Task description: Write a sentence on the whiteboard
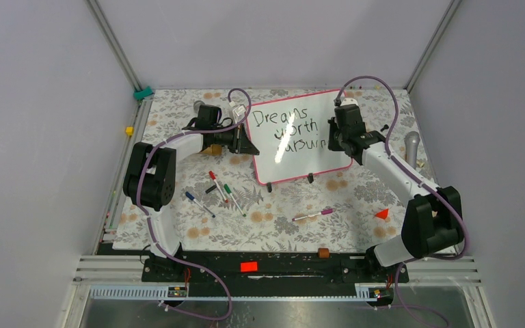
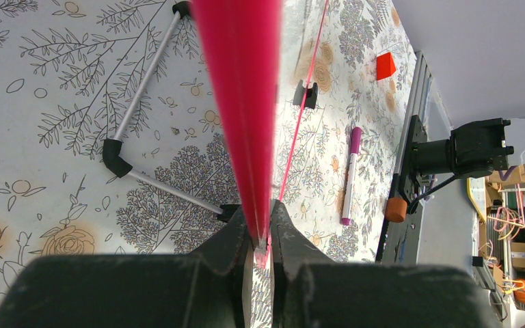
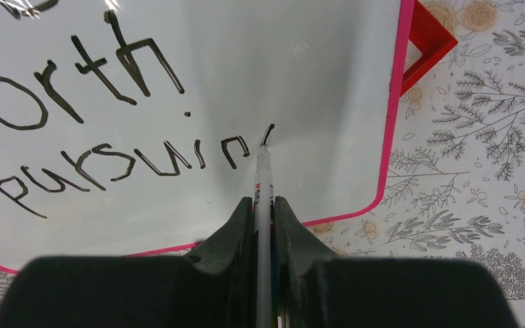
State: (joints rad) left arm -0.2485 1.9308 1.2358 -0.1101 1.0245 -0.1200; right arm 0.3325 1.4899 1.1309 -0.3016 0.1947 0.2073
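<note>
Whiteboard (image 1: 301, 160), glossy white, pink-framed, is standing on the flowered bench (image 1: 260, 219); left hand (image 2: 263, 242) is pinching its edge, right hand (image 3: 263, 205) is pinching a slim white marker (image 3: 262, 174) pointing straight ahead at black "pursuin" (image 3: 123, 164).

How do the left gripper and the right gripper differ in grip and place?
The left gripper is shut on the pink edge of the whiteboard; the right gripper is shut on a marker. The left gripper is at the board's left side; the right gripper is over its face, marker tip on the sentence, third line. Both grip something.
</note>
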